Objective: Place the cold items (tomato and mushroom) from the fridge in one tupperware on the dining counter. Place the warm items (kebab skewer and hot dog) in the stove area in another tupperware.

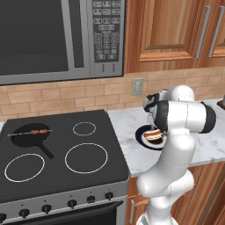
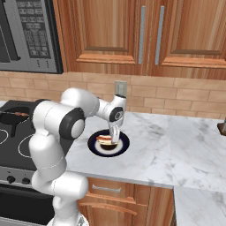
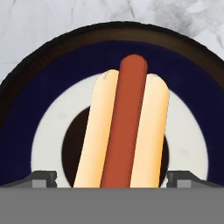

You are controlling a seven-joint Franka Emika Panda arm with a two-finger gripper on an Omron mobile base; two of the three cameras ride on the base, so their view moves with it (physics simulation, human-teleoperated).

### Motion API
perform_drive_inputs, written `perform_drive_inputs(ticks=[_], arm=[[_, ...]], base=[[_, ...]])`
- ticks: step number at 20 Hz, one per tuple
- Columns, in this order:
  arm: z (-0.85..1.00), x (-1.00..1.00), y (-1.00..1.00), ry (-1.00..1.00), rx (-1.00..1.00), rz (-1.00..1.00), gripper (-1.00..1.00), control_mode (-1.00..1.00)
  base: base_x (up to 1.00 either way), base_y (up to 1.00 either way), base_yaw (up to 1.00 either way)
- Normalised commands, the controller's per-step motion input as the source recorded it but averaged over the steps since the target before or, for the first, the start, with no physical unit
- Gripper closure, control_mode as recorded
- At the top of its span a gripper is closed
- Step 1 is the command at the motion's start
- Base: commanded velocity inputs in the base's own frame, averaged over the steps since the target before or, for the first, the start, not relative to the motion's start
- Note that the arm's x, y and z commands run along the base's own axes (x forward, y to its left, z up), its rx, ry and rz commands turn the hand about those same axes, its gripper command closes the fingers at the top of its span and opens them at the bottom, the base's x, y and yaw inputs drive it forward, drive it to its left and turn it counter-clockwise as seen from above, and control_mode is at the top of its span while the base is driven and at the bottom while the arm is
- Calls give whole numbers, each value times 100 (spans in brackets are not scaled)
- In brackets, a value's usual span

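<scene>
The hot dog [image 3: 124,127], a tan bun with a red sausage, lies on a dark blue and white plate [image 3: 39,100] on the marble counter right of the stove. My gripper [image 3: 113,177] hangs open straight above it, one fingertip on each side of the bun, neither touching it. From the base the hot dog [image 2: 104,138] sits under the gripper [image 2: 114,140]. The kebab skewer [image 1: 38,131] rests across a black pan [image 1: 26,137] on the stove's back left burner. The tomato, mushroom, fridge, tupperware and dining counter are out of view.
The black stovetop [image 1: 88,158] lies left of the plate [image 1: 141,135], with knobs along its front. A microwave [image 1: 52,39] hangs over the stove and wooden cabinets [image 2: 132,31] over the counter. A wall outlet [image 2: 120,88] sits behind the plate. White marble counter [image 2: 185,150] stretches right.
</scene>
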Motion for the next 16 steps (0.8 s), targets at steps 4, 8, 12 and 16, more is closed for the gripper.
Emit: perform_drive_inputs(ticks=[4, 8, 12, 16], arm=[[-12, -6, 10, 2, 0, 0, -100, -100], [-26, 0, 6, 3, 0, 0, -100, -100], [-30, 0, 0, 2, 0, 0, -100, -100], [-10, 0, 7, 0, 0, 0, -100, -100]], base=[[0, 0, 0], [0, 0, 0], [0, 0, 0], [0, 0, 0]])
